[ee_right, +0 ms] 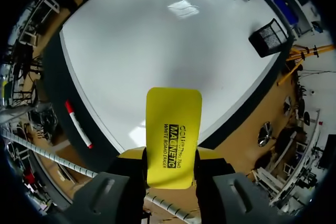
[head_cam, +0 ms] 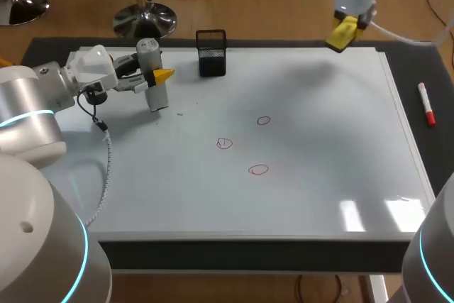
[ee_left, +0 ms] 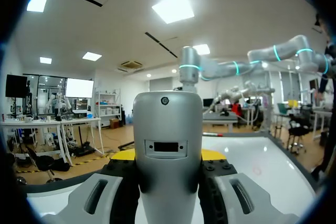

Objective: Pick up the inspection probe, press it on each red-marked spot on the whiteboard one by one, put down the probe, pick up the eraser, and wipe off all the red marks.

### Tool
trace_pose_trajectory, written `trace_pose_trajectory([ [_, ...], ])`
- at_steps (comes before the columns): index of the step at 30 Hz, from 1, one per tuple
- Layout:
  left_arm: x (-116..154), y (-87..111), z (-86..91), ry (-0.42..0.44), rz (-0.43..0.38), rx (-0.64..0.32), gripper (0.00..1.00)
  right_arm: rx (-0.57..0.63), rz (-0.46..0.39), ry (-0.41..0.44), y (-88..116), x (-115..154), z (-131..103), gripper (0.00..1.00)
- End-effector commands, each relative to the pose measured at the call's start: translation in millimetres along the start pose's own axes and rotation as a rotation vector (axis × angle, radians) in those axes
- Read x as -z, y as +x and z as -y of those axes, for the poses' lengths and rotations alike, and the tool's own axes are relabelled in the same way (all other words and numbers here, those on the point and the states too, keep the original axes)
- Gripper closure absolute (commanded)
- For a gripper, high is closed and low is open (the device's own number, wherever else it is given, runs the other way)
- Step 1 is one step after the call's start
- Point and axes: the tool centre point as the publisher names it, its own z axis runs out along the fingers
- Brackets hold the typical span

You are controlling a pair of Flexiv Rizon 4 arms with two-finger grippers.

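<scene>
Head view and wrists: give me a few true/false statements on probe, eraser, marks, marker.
1. Three red marks show on the whiteboard. True.
2. The eraser lies on the whiteboard. False: the right gripper holds the eraser in the air.
3. The left gripper is shut on the probe. True.
4. The marker lies among the red marks. False: it lies off the whiteboard, past its right edge.

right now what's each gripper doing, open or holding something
left gripper: shut on the inspection probe, held upright over the whiteboard
right gripper: shut on the eraser
</scene>
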Motion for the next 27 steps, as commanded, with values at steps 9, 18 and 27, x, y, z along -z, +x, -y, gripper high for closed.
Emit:
trace_pose_trajectory([
  [9, -0.7, 0.1, 0.0, 0.002, 0.002, -0.001, 1.0, -0.092, 0.021, 0.016, 50.4, 4.0, 2.7, 1.0],
  [18, -0.7, 0.1, 0.0, 0.002, 0.002, -0.001, 1.0, -0.143, 0.044, 0.019, 64.0, 5.5, 3.1, 1.0],
  [27, -0.7, 0.1, 0.0, 0.002, 0.002, -0.001, 1.0, -0.175, 0.067, 0.017, 66.0, 5.6, 2.8, 1.0],
])
